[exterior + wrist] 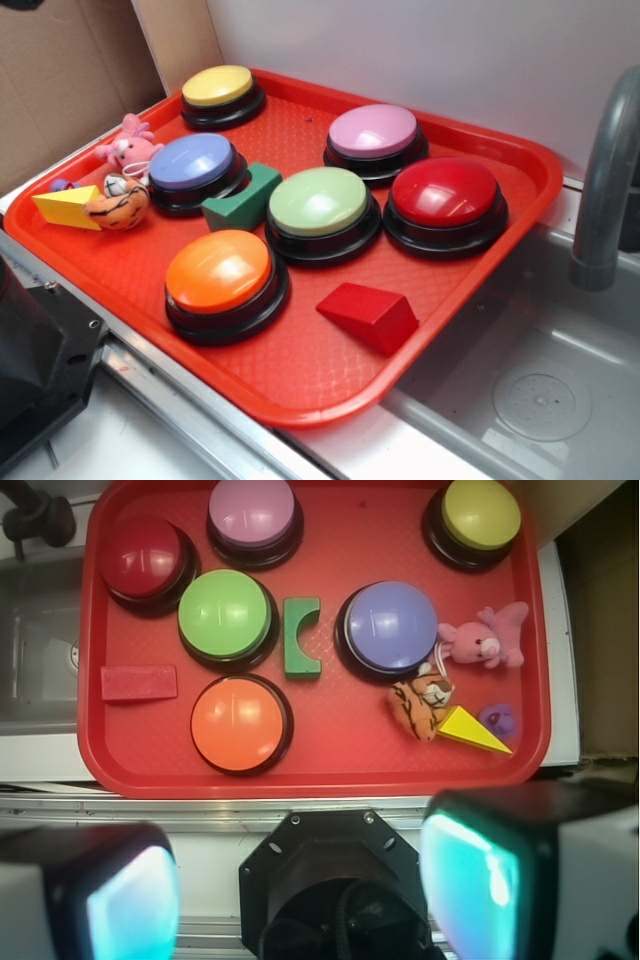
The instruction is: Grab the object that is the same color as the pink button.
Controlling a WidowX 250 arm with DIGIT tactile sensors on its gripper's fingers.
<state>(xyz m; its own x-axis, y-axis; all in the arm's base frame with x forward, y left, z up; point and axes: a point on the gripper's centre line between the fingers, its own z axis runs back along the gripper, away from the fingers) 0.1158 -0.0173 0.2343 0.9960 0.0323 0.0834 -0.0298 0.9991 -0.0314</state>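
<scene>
Pink plush toy [484, 644] lying free on red tray [330, 770].
Hand [300, 890] well short of it, fingers [130, 890] spread apart, empty.

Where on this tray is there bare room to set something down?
The tray is bare along its front edge, between the orange button and red block. The corner by the pink plush toy, tiger plush and yellow wedge is crowded.

Red tray [520, 160] with five other buttons, green block [243, 199], red wedge [368, 316], yellow wedge [68, 207].
</scene>
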